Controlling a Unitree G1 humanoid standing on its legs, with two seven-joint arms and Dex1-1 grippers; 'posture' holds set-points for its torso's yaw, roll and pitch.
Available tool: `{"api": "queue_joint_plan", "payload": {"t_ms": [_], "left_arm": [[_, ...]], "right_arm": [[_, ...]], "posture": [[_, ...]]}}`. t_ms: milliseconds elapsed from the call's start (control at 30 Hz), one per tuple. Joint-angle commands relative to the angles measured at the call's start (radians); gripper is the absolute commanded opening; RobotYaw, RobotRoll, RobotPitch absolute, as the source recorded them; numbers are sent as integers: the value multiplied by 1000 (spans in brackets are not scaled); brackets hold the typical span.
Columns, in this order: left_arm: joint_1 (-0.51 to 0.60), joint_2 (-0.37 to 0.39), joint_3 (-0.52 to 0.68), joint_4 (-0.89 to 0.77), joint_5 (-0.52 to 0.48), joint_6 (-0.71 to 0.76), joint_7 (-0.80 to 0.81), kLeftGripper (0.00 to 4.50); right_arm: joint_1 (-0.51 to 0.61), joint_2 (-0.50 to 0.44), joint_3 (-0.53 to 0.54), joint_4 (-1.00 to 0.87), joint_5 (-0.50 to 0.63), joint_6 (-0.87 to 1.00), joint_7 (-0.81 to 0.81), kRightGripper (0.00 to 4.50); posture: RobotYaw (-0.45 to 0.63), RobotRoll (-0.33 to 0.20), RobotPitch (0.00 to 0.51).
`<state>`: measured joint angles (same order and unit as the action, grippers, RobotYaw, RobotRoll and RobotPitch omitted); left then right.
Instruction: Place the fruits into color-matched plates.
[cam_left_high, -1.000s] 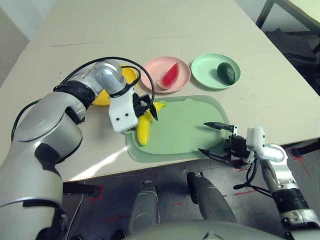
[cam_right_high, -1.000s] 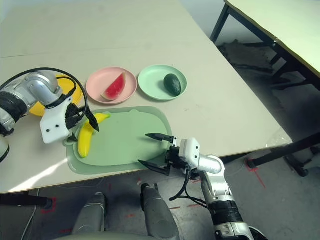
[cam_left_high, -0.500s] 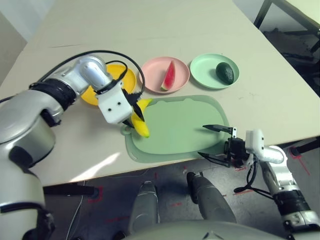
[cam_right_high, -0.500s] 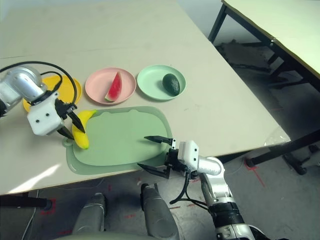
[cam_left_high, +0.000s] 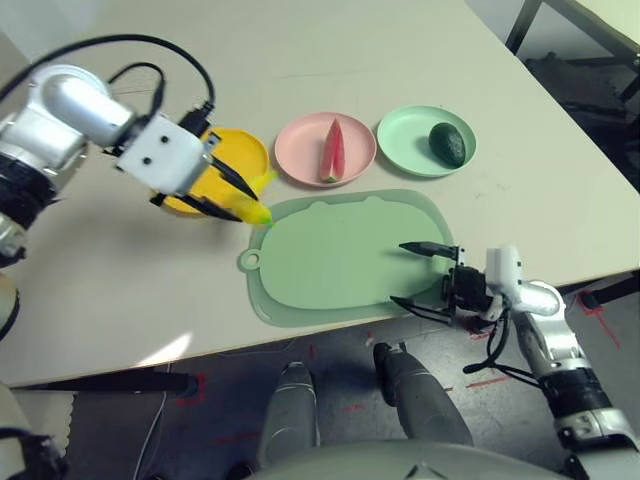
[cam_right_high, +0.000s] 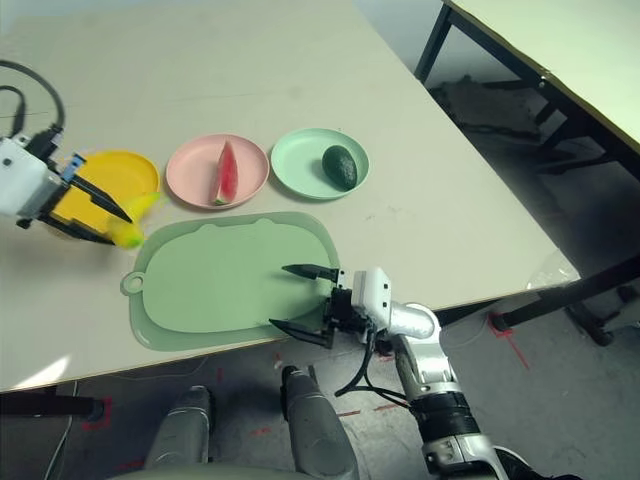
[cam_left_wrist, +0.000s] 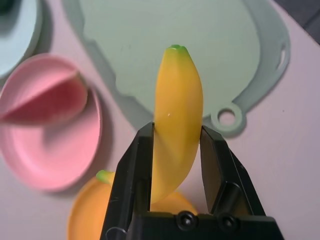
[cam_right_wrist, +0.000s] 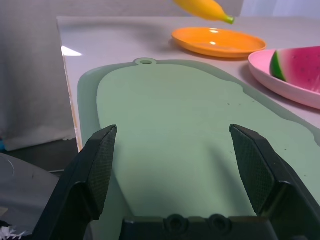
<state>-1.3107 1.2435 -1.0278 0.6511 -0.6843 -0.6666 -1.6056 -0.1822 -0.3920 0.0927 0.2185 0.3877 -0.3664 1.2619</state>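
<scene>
Two tools are in our view. Our left tool (cam_left_wrist: 176, 145) is clamped on the banana (cam_left_wrist: 176, 125), with one black finger (cam_left_wrist: 134, 170) on each side of the fruit's middle. In the head view we see this tool raised above the tabletop (cam_left_high: 400, 50), holding the banana over the near edge of the yellow plate (cam_left_high: 240, 152); the banana's green-tipped end (cam_left_high: 262, 215) points toward the mat. The banana is clear of the plate surface and not resting on it.

Our right tool (cam_left_high: 425, 276) stands wide, with nothing between its fingers. It sits at the near right corner of the pale green mat (cam_left_high: 340, 250), pointing across the mat toward our left side. The right wrist view shows both fingers spread above the bare mat surface.

Beyond the mat we see three plates in a row along its far edge. The yellow plate is at our left. The pink plate (cam_left_high: 300, 140) is in the middle and carries the watermelon wedge (cam_left_high: 331, 152), which lies with its red face up. The mint green plate (cam_left_high: 400, 140) is at our right and carries the avocado (cam_left_high: 447, 144), lying toward the plate's right side. The pink plate and the green plate sit just beside each other without touching.
</scene>
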Motion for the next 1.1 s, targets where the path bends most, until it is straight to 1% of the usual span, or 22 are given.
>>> {"api": "queue_joint_plan", "payload": {"t_ms": [33,67,133,200,333,400,467,533,633,767,933,1100], "left_arm": [[19,18,68,-26,-30,64,-9,1358],[21,20,81,-28,-25,73,-9,1358],[21,18,98,3,19,59,-9,1358],[22,5,108,84,96,10,-9,1358],[8,-54,151,321,318,-139,-9,1358],[4,-81,195,416,405,-191,-9,1358],[20,-104,248,510,501,-229,26,1358],[32,-124,296,565,580,-254,67,1358],[37,-149,362,601,672,-266,117,1358],[34,-172,415,627,796,-265,218,1358],[16,-200,453,638,920,-264,311,1358],[27,-233,472,645,1028,-276,437,1358]], "right_arm": [[-7,3,11,20,0,2,12,4500],[-11,4,11,22,1,2,12,4500],[-19,10,6,20,6,4,3,4500],[-22,20,-2,10,15,17,-16,4500],[-9,46,-23,-31,35,69,-89,4500],[6,51,-28,-69,37,100,-131,4500],[53,55,-29,-145,28,148,-201,4500],[95,52,-24,-211,12,185,-252,4500],[133,51,-25,-285,-7,231,-326,4500],[173,60,-14,-366,-27,273,-402,4500],[206,67,19,-392,-53,262,-429,4500],[205,71,32,-408,-70,272,-468,4500]], "posture": [[-71,0,200],[-72,0,199],[-72,0,198],[-72,0,198],[-73,0,199],[-74,0,201],[-78,0,206],[-80,0,208],[-92,0,213],[-122,0,213],[-136,0,213],[-143,0,212]]}}
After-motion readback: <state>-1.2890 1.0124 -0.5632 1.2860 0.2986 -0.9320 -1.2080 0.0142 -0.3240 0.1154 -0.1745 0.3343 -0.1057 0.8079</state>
